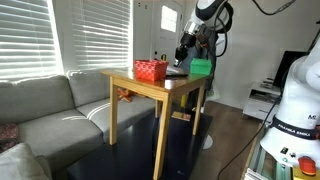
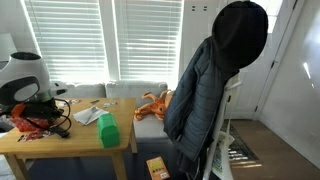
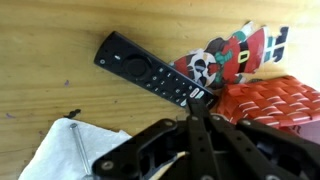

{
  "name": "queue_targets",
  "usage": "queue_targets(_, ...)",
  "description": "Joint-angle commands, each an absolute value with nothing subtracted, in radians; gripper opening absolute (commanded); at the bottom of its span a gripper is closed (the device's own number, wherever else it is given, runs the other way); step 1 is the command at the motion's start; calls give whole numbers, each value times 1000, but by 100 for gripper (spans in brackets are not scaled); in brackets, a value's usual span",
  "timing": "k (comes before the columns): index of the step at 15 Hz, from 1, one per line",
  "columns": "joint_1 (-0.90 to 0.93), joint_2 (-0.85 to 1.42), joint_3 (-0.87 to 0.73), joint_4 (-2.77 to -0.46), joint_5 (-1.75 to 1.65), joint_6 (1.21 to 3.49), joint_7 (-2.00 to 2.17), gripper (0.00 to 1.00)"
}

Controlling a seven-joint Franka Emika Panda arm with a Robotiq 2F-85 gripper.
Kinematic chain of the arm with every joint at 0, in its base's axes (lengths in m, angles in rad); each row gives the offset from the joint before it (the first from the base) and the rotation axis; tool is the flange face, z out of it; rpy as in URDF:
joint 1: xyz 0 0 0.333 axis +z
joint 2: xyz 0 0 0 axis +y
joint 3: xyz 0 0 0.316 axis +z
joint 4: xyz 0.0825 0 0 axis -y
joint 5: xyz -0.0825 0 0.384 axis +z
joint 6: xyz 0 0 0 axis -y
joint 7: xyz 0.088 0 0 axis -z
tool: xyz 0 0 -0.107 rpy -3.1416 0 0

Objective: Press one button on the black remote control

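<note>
The black remote control lies flat and slantwise on the wooden table, buttons up. My gripper is shut, and its joined fingertips hover above the remote's near end, by the white buttons. In an exterior view my gripper hangs low over the table between the red mesh basket and the green block. The remote can be made out there as a dark bar.
The red basket sits right beside the remote's end. A Santa-patterned item lies behind it. A white cloth with a thin metal rod lies nearer me. In an exterior view the green block stands near the table edge and a dark jacket hangs close by.
</note>
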State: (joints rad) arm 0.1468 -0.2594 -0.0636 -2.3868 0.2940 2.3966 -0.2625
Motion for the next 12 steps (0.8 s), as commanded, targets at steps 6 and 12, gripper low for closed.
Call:
queue_targets(6,134,-240,-59,-2376,318,2386,-285,0)
queue_targets(12,141,-202,-74,-2361,389,2384,-355,0)
